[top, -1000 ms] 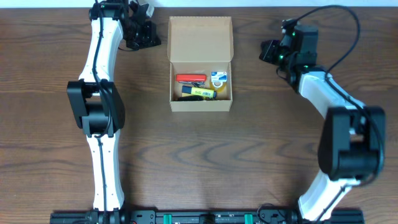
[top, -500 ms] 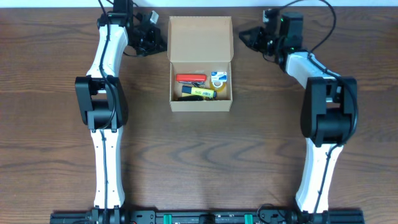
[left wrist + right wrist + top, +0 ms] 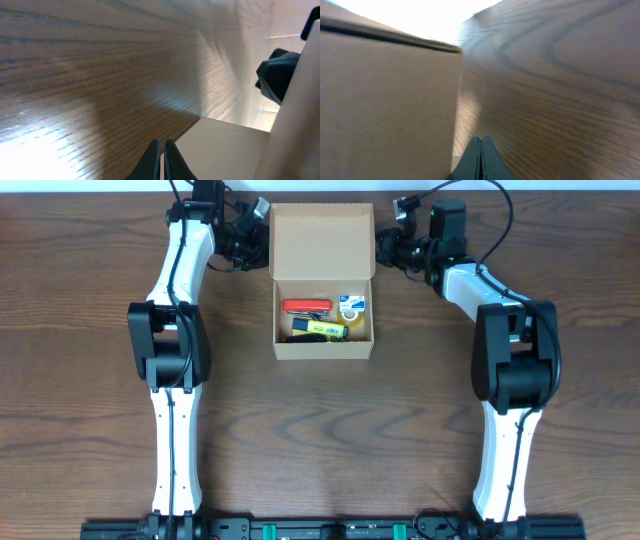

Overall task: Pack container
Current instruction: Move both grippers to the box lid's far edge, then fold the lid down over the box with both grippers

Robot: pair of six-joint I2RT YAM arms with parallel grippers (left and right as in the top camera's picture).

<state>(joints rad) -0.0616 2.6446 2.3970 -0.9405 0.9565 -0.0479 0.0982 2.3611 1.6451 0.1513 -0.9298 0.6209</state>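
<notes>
- Container [image 3: 323,348] sits open on the table [image 3: 420,410], between the two grippers, with its lid [image 3: 322,240] folded back flat on the far side.
- Left gripper [image 3: 258,232] is just beside the lid's left edge. Its fingers [image 3: 152,160] are pressed together with only a sliver between the tips, and they hold nothing.
- From the left wrist view, the tan cardboard [image 3: 225,150] lies right ahead of the tips and to their right. Whether they touch it cannot be told.
- Right gripper [image 3: 384,245] is just beside the lid's right edge, with its fingers [image 3: 475,162] closed tight on each other and empty.
- In the right wrist view, the container's wall [image 3: 385,100] fills the space to the left of the tips, very close. Contact is unclear.
- Inside the container, nearer the robot than both grippers, lie a red item [image 3: 306,306], a yellow item [image 3: 325,329] and a tape roll [image 3: 351,305].
</notes>
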